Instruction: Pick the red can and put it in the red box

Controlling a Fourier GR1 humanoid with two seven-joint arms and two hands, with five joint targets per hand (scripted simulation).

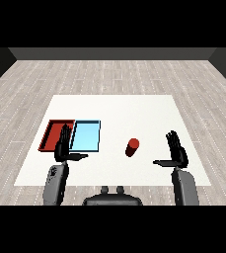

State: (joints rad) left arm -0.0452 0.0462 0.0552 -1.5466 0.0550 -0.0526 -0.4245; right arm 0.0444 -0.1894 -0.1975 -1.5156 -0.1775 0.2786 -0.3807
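Observation:
The red can stands upright on the white table, right of the trays and near the middle. The red tray lies at the table's left with nothing visible in it. My right hand hovers to the right of the can, a clear gap away, with fingers straight and thumb pointing inward. My left hand is raised over the near edge of the red and light blue trays, fingers straight, thumb out to the right. Neither hand holds anything.
A light blue tray lies directly right of the red tray, touching it side by side, between the red tray and the can. The table's near edge runs just behind both forearms.

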